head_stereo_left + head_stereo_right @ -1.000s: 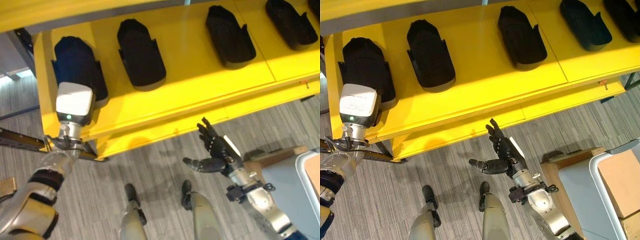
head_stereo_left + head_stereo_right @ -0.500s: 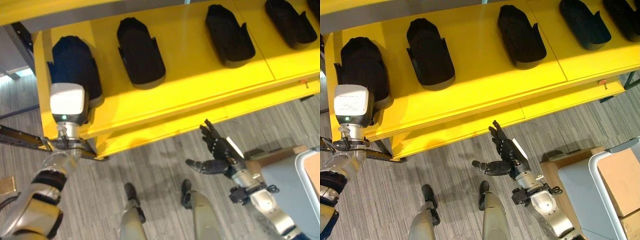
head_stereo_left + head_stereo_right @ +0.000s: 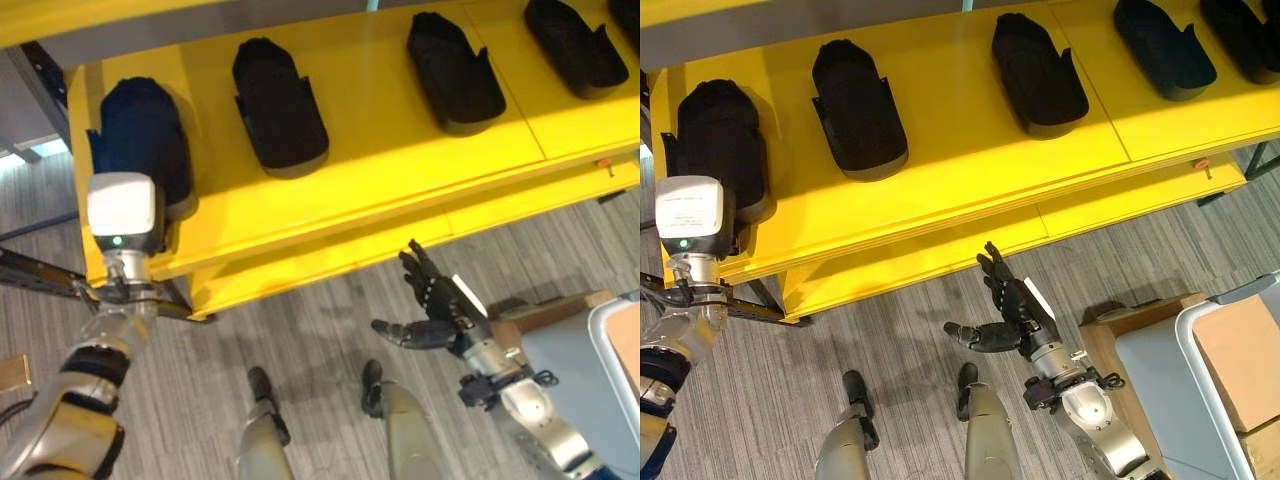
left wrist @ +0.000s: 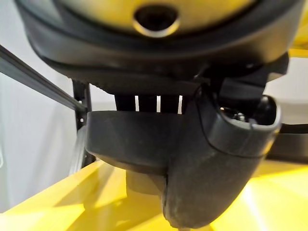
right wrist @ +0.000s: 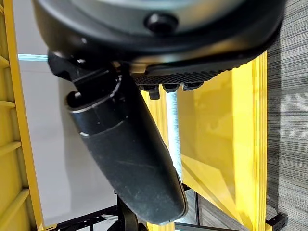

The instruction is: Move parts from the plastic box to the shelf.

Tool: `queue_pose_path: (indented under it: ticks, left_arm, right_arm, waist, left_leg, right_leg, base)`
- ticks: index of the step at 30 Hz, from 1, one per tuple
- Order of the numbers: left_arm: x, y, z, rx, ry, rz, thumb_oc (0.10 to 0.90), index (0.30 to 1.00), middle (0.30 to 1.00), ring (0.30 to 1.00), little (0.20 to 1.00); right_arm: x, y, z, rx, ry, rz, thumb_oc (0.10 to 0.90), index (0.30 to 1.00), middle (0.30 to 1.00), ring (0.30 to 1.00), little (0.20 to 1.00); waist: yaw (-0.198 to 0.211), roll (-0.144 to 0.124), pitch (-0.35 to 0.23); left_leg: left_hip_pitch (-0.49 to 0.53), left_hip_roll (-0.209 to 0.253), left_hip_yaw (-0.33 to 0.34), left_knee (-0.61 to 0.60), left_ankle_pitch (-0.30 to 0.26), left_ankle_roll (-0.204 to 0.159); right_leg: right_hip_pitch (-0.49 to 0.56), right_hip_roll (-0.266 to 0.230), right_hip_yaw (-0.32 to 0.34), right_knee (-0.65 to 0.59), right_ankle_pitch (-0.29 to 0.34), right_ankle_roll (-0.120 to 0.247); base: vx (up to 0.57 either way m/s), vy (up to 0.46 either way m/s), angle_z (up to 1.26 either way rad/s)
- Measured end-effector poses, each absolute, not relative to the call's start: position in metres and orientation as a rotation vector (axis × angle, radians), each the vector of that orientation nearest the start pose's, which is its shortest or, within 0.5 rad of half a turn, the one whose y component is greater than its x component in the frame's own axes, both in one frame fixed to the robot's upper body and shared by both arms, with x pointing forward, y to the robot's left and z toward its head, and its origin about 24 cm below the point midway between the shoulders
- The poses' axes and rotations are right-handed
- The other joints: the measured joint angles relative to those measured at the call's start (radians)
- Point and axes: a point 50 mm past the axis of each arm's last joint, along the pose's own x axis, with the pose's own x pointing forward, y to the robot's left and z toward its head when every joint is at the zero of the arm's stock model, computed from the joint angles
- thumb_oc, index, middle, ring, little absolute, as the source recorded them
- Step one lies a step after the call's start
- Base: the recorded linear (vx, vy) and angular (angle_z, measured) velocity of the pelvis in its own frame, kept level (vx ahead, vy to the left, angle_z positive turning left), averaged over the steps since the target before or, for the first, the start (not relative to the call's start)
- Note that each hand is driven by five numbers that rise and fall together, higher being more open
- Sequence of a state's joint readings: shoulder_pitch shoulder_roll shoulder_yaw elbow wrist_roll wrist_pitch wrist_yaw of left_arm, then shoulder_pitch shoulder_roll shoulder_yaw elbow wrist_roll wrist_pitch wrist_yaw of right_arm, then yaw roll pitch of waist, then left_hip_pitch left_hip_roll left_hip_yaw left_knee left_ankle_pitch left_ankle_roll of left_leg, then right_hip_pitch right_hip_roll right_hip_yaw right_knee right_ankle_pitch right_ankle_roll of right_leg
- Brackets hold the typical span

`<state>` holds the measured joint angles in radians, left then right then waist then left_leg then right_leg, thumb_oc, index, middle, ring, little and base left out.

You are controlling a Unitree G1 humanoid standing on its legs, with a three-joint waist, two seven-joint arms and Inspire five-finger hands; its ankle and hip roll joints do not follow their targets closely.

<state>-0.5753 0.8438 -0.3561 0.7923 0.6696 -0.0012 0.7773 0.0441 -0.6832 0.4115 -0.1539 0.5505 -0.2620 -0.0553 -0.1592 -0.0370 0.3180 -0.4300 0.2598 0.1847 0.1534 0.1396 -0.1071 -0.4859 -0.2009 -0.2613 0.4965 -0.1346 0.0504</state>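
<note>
Several black shoe-shaped parts lie in a row on the yellow shelf (image 3: 380, 170): one at the far left (image 3: 140, 130), then others (image 3: 280, 100), (image 3: 455, 70), (image 3: 580, 45). My left hand (image 4: 211, 168) is at the shelf's front left corner, just below the leftmost part, under the white wrist block (image 3: 122, 212). In the left wrist view its fingers (image 4: 144, 102) stand straight, with the part's dark end (image 4: 130, 139) close past them. My right hand (image 3: 440, 315) hangs open and empty over the floor below the shelf's front edge. The grey plastic box (image 3: 1160, 370) sits at the lower right.
A cardboard piece (image 3: 1240, 360) lies inside the white-rimmed box. A lower yellow shelf board (image 3: 330, 260) juts out under the top one. A dark metal rail (image 3: 40, 275) runs past the shelf's left side. Grey striped carpet (image 3: 320, 330) covers the floor.
My left arm has moved a little to the left, along with the leftmost part, which stays on the shelf. The right hand has shifted a little.
</note>
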Motion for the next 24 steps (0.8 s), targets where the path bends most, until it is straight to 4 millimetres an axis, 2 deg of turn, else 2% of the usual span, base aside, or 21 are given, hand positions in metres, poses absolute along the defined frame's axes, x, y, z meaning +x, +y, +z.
queue_pose_path:
  ticks: [3, 5, 17, 24]
  left_arm:
    - [0.319, 0.332, 0.131, 1.627, -0.269, 0.626, 0.4, 0.3, 0.3, 0.3, 0.3]
    - [0.316, 0.336, 0.126, 1.608, -0.233, 0.633, 0.4, 0.3, 0.3, 0.3, 0.3]
    - [0.308, 0.349, 0.12, 1.522, -0.156, 0.705, 0.4, 0.3, 0.3, 0.3, 0.3]
    - [0.307, 0.352, 0.117, 1.403, -0.119, 0.775, 0.4, 0.3, 0.3, 0.3, 0.3]
  right_arm:
    - [0.224, -0.175, 0.07, -0.043, -0.094, 0.367, 0.9, 1.0, 1.0, 1.0, 1.0]
    - [0.222, -0.176, 0.068, -0.043, -0.083, 0.364, 0.9, 1.0, 1.0, 1.0, 1.0]
    - [0.219, -0.179, 0.064, -0.048, -0.06, 0.36, 0.9, 1.0, 1.0, 1.0, 1.0]
    - [0.219, -0.179, 0.064, -0.05, -0.06, 0.362, 0.9, 1.0, 1.0, 1.0, 1.0]
  waist:
    - [0.002, 0.007, -0.005]
    - [0.002, 0.01, -0.029]
    - [0.003, 0.01, -0.03]
    - [0.004, 0.01, -0.03]
  left_leg:
    - [-0.005, 0.0, -0.001, 0.001, 0.0, 0.0]
    - [-0.016, 0.001, 0.0, 0.003, 0.0, 0.0]
    - [-0.022, 0.002, -0.005, 0.01, -0.004, -0.006]
    - [-0.022, 0.003, -0.006, 0.01, -0.005, -0.008]
  right_leg:
    - [-0.005, 0.0, 0.0, 0.004, -0.001, -0.001]
    - [-0.021, 0.0, 0.001, 0.007, -0.002, -0.002]
    - [-0.023, 0.0, 0.001, 0.013, -0.003, -0.004]
    - [-0.024, 0.002, 0.001, 0.015, -0.005, -0.006]
  base:
    - [0.0, 0.0, 0.0]
    - [0.0, 0.0, 0.0]
    - [0.0, 0.0, 0.0]
    - [0.0, 0.0, 0.0]
